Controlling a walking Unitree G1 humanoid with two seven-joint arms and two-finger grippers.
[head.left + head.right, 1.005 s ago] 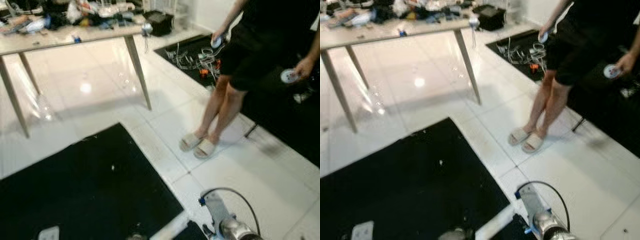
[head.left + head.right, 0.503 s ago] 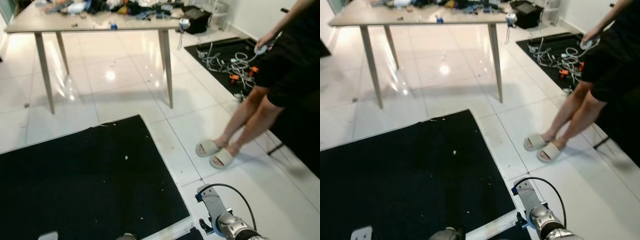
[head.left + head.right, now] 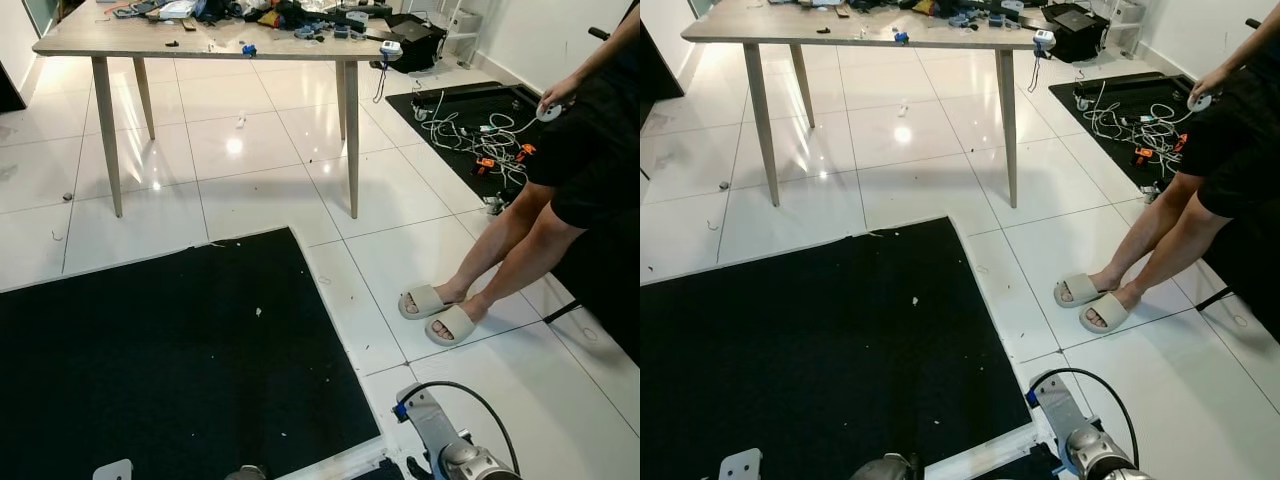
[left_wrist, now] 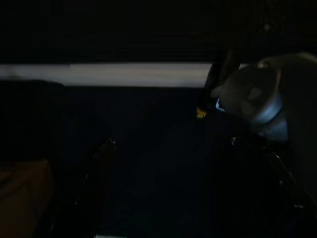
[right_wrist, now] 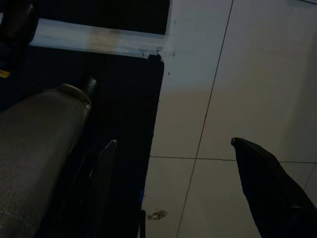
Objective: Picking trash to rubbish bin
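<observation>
Fingers [image 5: 257, 183] of the right gripper [image 5: 173, 188] hang spread and empty above white floor tiles [image 3: 400, 190]; search step, next locate trash near the black mat [image 3: 170, 350].

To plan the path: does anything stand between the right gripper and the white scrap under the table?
Nothing visible blocks it. Only the flat black mat lies between the right gripper and the white scrap; the table's legs stand to either side, the person off to the right.
</observation>
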